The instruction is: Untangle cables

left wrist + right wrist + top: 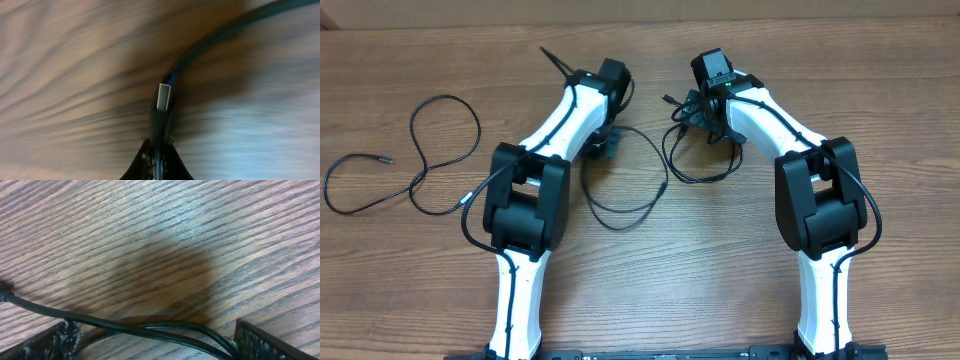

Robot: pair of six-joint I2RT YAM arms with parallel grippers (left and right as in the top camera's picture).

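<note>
Cables (665,178) sit in three spots on the wooden table (740,270). A loose cable (478,128) lies in open curls far out on the left, with one end close beside the left arm. A wide middle loop (620,226) lies between the arms, and a tighter bunch (695,180) lies under the right arm's wrist.

The left gripper (159,150) is pinched shut on the end of one cord. A small silver plug (164,96) shows just beyond its fingertips. From there the cord runs straight out along the gripper's own line, then bends off to the right. That view is blurred, so finer detail is lost. From above, this looks like the end of the middle loop, which trails toward the right arm.

The right gripper (154,335) hangs low with its fingers spread wide. Two strands (125,326) of the bunch cross the gap between them, running side to side, and nothing is clamped.

The near edges of the loop and the bunch come very close. I cannot tell whether they touch or are one cord. My guess is that the next move depends on this: with the right arm closed on the bunch, the left arm could draw its end leftward, away from it. Both strands lie in that gap, so closing there risks catching both together.
</note>
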